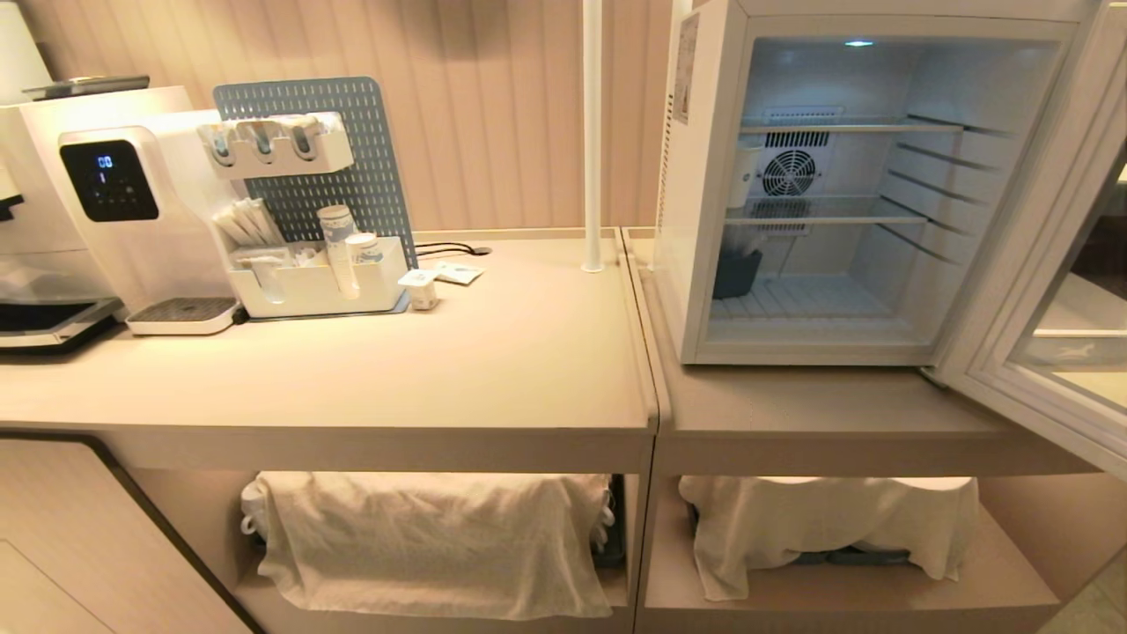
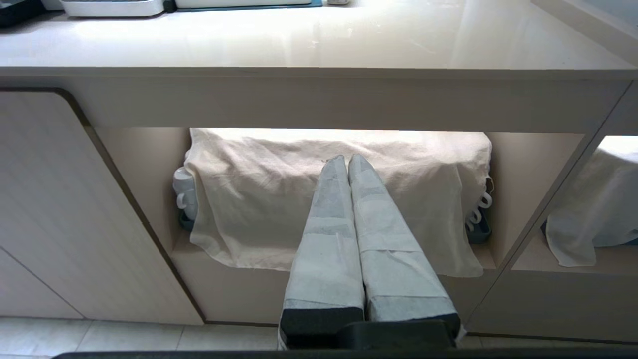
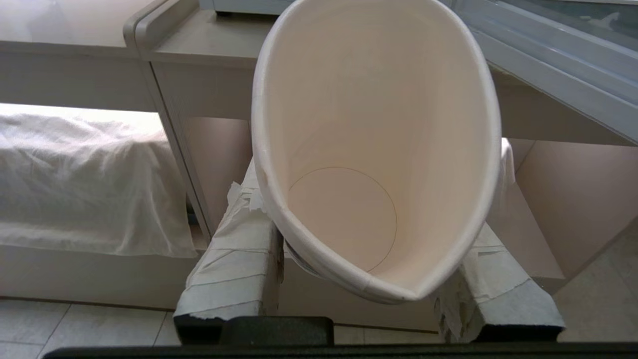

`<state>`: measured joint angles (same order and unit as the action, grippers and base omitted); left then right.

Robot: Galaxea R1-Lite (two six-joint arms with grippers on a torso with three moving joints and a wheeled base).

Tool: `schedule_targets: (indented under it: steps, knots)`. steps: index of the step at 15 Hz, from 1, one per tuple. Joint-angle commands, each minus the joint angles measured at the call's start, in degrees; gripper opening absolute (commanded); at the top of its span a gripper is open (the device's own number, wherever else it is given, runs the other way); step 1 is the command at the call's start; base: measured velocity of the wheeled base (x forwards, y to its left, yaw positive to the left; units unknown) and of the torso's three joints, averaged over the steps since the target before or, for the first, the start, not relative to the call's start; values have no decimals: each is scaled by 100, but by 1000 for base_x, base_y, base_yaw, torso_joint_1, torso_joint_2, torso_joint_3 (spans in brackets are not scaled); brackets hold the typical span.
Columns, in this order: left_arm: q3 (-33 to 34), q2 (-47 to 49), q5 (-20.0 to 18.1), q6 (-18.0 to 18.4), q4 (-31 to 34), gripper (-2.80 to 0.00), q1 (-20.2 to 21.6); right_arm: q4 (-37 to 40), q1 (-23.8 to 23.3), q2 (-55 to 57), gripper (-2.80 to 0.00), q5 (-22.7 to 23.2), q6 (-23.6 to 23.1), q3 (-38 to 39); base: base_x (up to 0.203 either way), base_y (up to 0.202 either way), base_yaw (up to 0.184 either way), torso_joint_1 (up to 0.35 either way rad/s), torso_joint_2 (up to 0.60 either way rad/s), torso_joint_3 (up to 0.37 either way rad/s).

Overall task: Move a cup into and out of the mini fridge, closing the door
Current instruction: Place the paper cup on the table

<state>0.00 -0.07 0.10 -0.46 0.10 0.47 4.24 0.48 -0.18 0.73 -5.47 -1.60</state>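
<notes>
Right jaws clamp the cup (image 3: 374,149), unmarked inside; left jaws pressed together, empty.

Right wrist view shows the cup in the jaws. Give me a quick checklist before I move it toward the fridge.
1. Grip on the cup: right gripper is shut on it, a finger on each side. Ok.
2. Cup shape: the rim is squeezed into an oval. Not ok, ease the pressure if possible.
3. Cup contents: inside looks empty and dry. Ok.
4. Door: swung open to the right, opening clear. Ok.
5. Room inside the fridge: bare patches on the glass shelves and the floor. Ok.
6. Left gripper: shut, empty, parked low in front of the cloth-covered shelf. Ok.
</notes>
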Motion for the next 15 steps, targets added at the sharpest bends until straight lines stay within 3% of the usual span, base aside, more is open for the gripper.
schedule_targets:
  steps: [1,15]
  knots:
    - [0,7,-10,11,-10,-280,-12,-2,-4,9,-280,6,-6,1,-1,126,3,5,0,2]
    - [0,-1,-10,-6,-27,-280,-3,-2,-4,10,-280,8,-16,1,0,191,0,2,2,2]
